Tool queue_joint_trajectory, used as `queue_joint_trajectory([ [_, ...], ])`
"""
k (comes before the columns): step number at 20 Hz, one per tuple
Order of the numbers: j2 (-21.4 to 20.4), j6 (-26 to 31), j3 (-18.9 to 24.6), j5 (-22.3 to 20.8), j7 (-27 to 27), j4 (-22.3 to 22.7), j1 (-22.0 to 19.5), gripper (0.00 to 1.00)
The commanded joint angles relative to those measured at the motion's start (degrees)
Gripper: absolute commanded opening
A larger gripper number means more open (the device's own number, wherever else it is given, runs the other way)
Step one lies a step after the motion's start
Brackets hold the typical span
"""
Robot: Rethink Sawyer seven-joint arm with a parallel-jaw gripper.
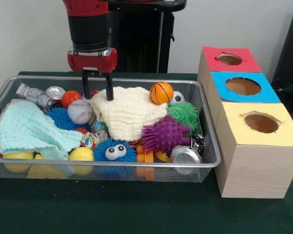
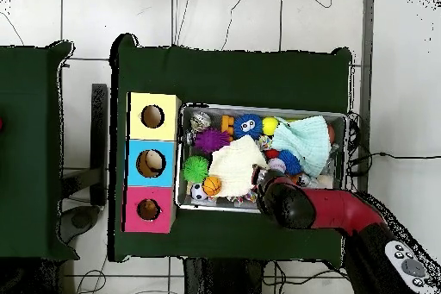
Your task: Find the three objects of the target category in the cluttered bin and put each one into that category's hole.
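The silver wire bin [image 1: 136,79] stands on the green table, full of toys and cloths; it also shows in the overhead view [image 2: 258,106]. The red-faced hole [image 1: 229,59] is the farthest of three box holes to the bin's right, and shows in the overhead view too [image 2: 149,209]. My gripper [image 1: 97,93] hangs open over the bin's far side, with one finger [image 1: 109,87] touching the far edge of a cream cloth [image 1: 127,112]. Nothing is held. A basketball [image 1: 161,92], a small soccer ball [image 1: 177,98] and a baseball [image 1: 79,111] lie near it. In the overhead view my arm [image 2: 301,209] hides the gripper.
A mint cloth [image 1: 29,127] covers the bin's left part. Purple [image 1: 165,135], green [image 1: 183,113] and blue [image 1: 114,151] spiky balls, yellow balls [image 1: 81,154], a red ball [image 1: 70,98] and cans [image 1: 185,156] fill the rest. The blue hole [image 1: 242,86] and the yellow hole [image 1: 261,123] are nearer.
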Motion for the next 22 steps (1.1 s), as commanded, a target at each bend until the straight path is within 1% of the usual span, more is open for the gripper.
queue_joint_trajectory([
  [1, 2.57, 11.91, 10.76, -3.68, -18.39, -9.27, -3.39, 1.00],
  [8, 1.97, 17.94, 14.69, -4.09, -21.53, -11.27, -6.39, 1.00],
  [17, -0.04, 27.09, 17.97, -2.89, -25.58, -14.59, -8.21, 1.00],
  [20, -0.34, 28.28, 18.51, -3.02, -26.36, -15.43, -8.59, 1.00],
  [22, 0.17, 28.56, 19.02, -3.36, -27.01, -16.10, -8.99, 1.00],
])
